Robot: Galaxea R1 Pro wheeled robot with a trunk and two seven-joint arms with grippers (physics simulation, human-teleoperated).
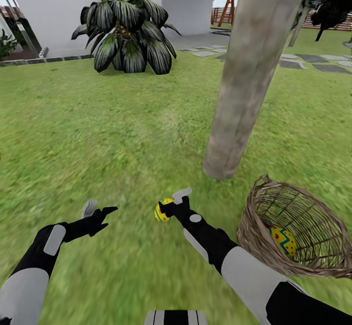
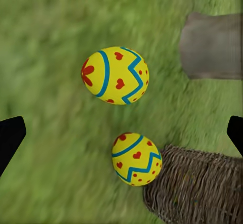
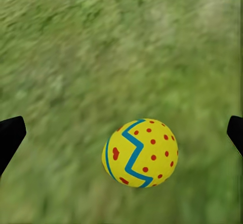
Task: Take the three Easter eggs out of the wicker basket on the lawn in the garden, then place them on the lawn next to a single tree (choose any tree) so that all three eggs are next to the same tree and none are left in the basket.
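Both my grippers, left [image 1: 100, 211] and right [image 1: 175, 198], hang spread above the lawn [image 1: 98, 134]. One egg [image 1: 162, 211] lies near the tree [image 1: 244, 95]; another egg [image 1: 283, 241] remains in the basket [image 1: 298, 264].

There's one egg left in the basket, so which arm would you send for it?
Probably the right. The basket sits by the right gripper, and the last egg lies inside it; the left gripper is across the lawn.

Both arms reach forward and low. Left gripper [image 1: 100, 211] has its fingers spread, nothing between them. Right gripper [image 1: 171, 202] sits ahead of a bent wrist, fingertips [image 3: 11, 133] wide apart in the right wrist view. Right forearm angles in from lower right.
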